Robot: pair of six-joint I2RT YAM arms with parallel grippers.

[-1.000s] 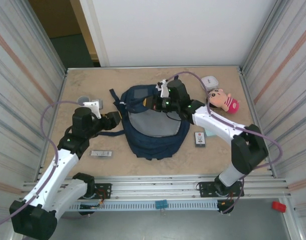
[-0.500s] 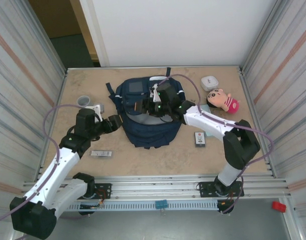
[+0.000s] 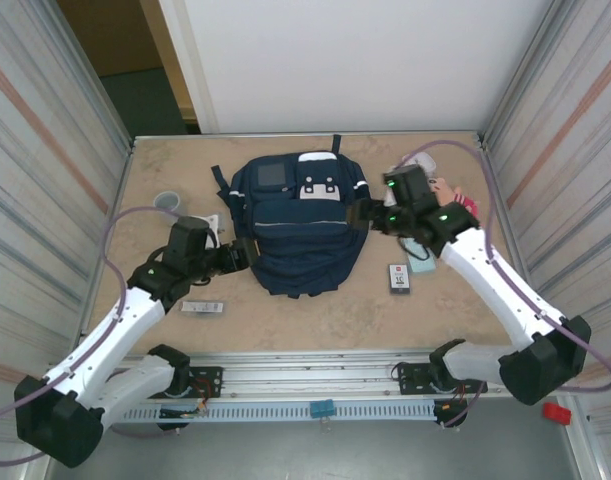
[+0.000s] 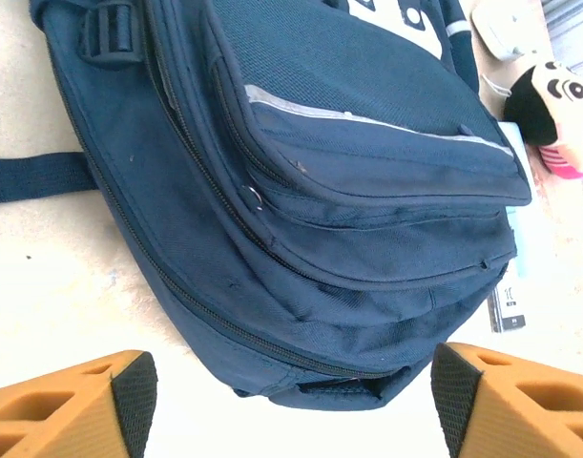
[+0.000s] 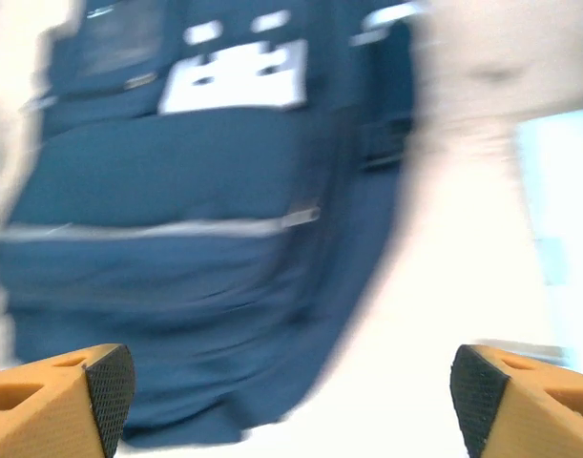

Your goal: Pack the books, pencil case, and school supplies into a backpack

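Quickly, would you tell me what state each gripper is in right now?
Left gripper: open, holding nothing.
Right gripper: open, holding nothing.

Grey cup (image 3: 166,201) stands upright; doll (image 4: 561,105) lies beside, probably, a white case (image 4: 506,24).

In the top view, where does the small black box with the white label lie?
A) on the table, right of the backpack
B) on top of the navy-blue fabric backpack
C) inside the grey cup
A: the small black box lies on the table, just right of the navy-blue fabric backpack.
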